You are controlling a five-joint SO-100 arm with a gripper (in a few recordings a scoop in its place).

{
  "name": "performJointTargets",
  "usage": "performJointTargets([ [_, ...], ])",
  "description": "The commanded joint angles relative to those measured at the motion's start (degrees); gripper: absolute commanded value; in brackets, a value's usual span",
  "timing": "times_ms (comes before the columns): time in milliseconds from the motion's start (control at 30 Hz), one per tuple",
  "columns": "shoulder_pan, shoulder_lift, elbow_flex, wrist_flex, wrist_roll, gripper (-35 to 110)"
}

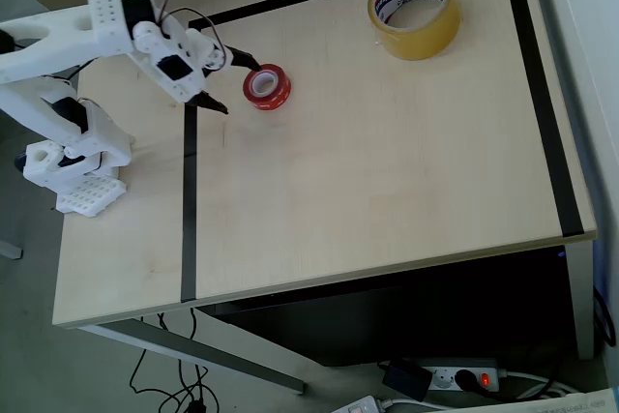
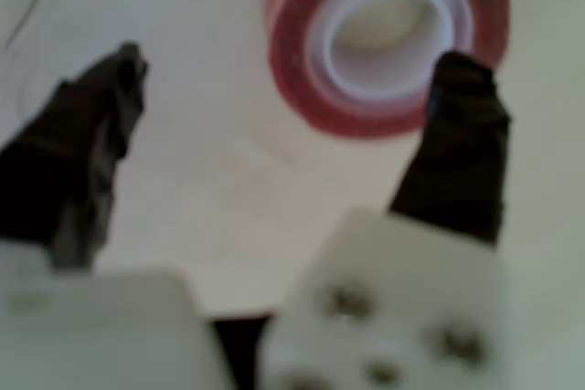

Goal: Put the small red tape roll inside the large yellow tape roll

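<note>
Counter: pale wood-grain top, marked with black tape lines that run near its left, far and right edges in the overhead view.

Arm: white, with its base standing at the counter's left edge in the overhead view and its upper part reaching right across the near-left tape line.

Gripper: dark-tipped jaws spread wide and empty. In the overhead view one fingertip lies just beside the red roll's left side, and the other sits nearer the viewer, over bare wood just right of the black line. In the wrist view the right fingertip overlaps the roll's right rim, whether touching or not cannot be told; the left fingertip stands well apart over bare wood.

Small red tape roll: lies flat on the counter, hole upward, just right of the gripper in the overhead view. In the wrist view its whitish inner core shows clearly, though the picture is blurred.

Large yellow tape roll: translucent amber ring lying flat near the counter's far edge, well apart from the red roll, up and to the right in the overhead view. Its white inner core carries red and blue print.

Power strip: on the floor below the counter's near edge, with a lit red switch and cables nearby.
</note>
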Motion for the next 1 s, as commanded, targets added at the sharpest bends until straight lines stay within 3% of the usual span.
performJointTargets([
  [0,-0.4,-1.3,-3.8,-1.7,-6.0,33],
  [267,-0.2,-5.0,-5.0,-3.0,-6.0,31],
  [433,-0.4,-7.6,-7.6,-3.0,-5.5,0],
  [967,4.6,-2.3,-21.1,1.8,-5.4,0],
])
